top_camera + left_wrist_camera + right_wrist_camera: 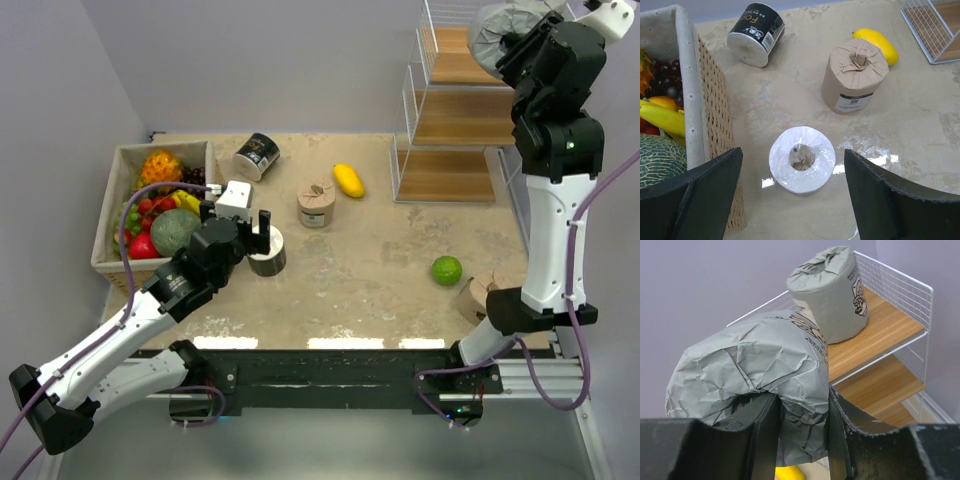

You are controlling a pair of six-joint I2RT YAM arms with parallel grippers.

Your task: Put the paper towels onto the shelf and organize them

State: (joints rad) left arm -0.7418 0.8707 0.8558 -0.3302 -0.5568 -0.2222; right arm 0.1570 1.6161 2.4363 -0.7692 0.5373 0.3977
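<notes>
My right gripper [512,48] [802,435] is shut on a grey paper towel roll [755,370] [493,30] and holds it at the top tier of the white wire shelf [455,120]. A second grey roll [832,295] stands upright on the top board [885,335]. My left gripper [262,228] [792,167] is open, well above a black roll [268,256] standing on the table, its white end [802,160] facing up. A tan roll [316,205] [854,75] stands mid-table. Another black roll [256,155] [756,34] lies on its side. Another tan roll [478,295] sits behind the right arm.
A low box of fruit [112,200] [687,85] stands close to the left of my left gripper. A yellow fruit [348,180] [879,42] lies near the shelf's foot. A green fruit [446,270] lies at the right front.
</notes>
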